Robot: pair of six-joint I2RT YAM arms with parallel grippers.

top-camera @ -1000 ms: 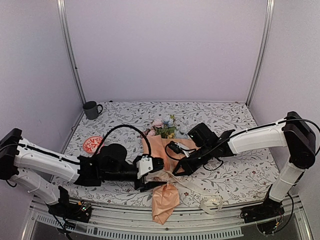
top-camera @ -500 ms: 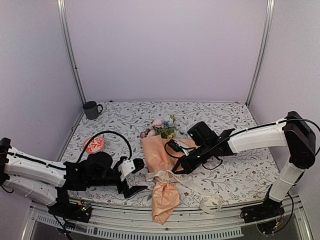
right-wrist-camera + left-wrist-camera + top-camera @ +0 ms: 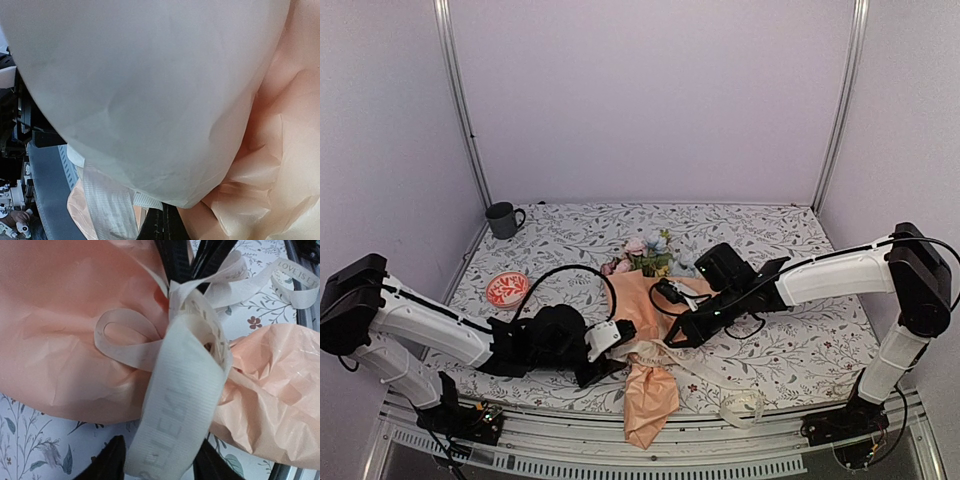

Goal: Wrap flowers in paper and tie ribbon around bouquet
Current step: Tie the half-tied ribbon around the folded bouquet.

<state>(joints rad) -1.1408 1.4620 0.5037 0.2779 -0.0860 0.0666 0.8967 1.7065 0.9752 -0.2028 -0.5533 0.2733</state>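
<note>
A ribbon reading "LOVE IS" bound the bouquet; right end effector pinched it, left end effector straddled a loop, grip unclear.

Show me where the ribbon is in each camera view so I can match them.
Top external: ribbon around the pinched waist of the paper, front centre.
Left wrist: broad loop, centre.
Right wrist: woven strip, lower left.
Shared landmark: the peach paper.
</note>
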